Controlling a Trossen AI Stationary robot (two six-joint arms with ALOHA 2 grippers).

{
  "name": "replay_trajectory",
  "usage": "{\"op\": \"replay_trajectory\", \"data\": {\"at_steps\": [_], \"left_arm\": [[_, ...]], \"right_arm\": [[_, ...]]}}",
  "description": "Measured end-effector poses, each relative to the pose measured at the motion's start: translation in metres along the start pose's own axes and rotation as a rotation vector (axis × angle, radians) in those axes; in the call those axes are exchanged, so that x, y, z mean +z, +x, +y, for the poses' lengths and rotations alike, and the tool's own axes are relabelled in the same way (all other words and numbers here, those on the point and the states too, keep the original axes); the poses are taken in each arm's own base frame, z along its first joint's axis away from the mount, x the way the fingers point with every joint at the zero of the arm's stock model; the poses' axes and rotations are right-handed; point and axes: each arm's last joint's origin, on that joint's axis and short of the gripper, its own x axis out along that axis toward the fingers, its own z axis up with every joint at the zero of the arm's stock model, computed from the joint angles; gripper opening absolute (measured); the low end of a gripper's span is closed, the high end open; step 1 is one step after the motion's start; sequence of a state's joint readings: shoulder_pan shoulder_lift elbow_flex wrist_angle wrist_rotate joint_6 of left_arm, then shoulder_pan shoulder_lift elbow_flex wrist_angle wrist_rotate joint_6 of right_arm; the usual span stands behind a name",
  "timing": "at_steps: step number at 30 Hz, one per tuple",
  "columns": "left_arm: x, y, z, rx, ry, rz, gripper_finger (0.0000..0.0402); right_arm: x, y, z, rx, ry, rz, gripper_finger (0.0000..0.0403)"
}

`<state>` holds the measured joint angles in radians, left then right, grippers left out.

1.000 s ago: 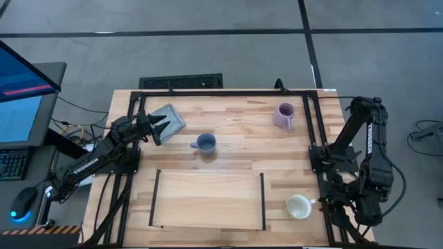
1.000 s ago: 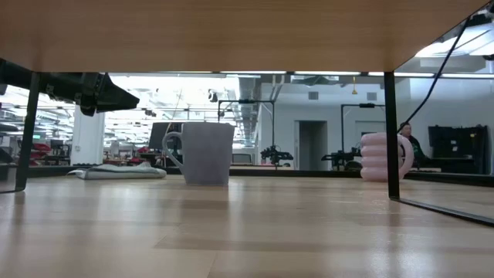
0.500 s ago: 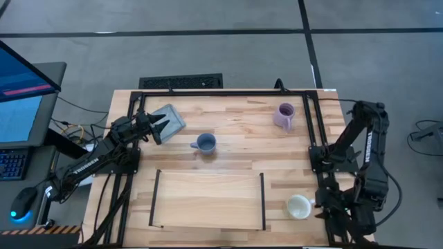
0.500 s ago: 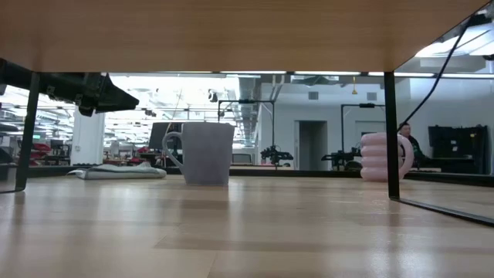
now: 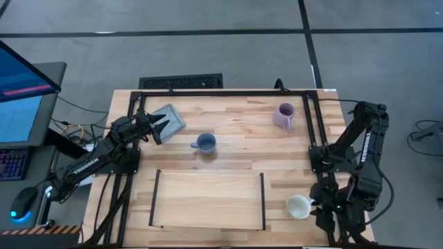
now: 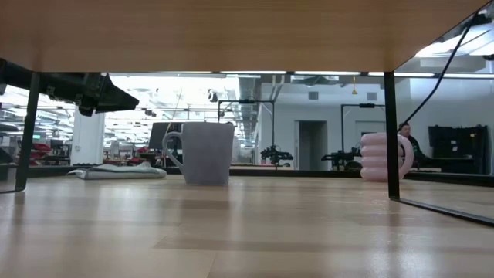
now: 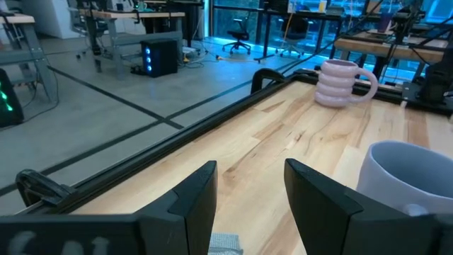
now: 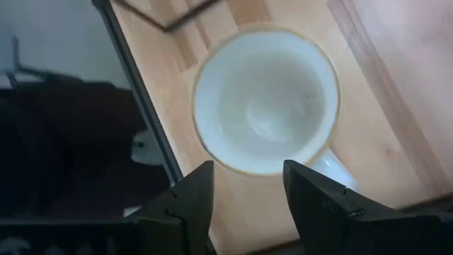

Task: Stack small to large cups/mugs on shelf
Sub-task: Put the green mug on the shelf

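The white mug stands upright on the table just right of the shelf, near the front edge. My right gripper hangs open over it, pointing steeply down at its mouth; the high view shows the gripper by the mug's right side. The blue mug stands mid-table behind the shelf, and the purple mug at the far right. My left gripper waits open and level at the far left, over a grey pad.
The shelf's black end bars stand at both its short ends. The table's black frame rail runs between the right arm's base and the mugs. A monitor and keyboard sit off the table's left side.
My right gripper has moved toward the table's near edge and sunk a little toward the white mug, rolling somewhat about its own axis; its fingers stay open. The mugs and the left arm have kept still.
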<state>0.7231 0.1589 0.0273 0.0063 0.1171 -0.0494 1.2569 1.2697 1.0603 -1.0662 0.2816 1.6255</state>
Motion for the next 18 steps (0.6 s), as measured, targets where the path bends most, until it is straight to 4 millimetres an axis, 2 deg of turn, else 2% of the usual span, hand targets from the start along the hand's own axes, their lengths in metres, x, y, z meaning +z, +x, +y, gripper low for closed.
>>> {"op": "replay_trajectory", "data": {"at_steps": [9,18], "left_arm": [[0.0002,0.0000,0.0000,0.000,0.000,0.000,0.0156],[0.0002,0.0000,0.0000,0.000,0.000,0.000,0.0156]], "right_arm": [[-0.0011,0.0001,-0.0007,-0.007,-0.103,0.054,0.0193],[-0.0039,-0.0004,-0.0035,-0.020,-0.296,0.153,0.0193]]}}
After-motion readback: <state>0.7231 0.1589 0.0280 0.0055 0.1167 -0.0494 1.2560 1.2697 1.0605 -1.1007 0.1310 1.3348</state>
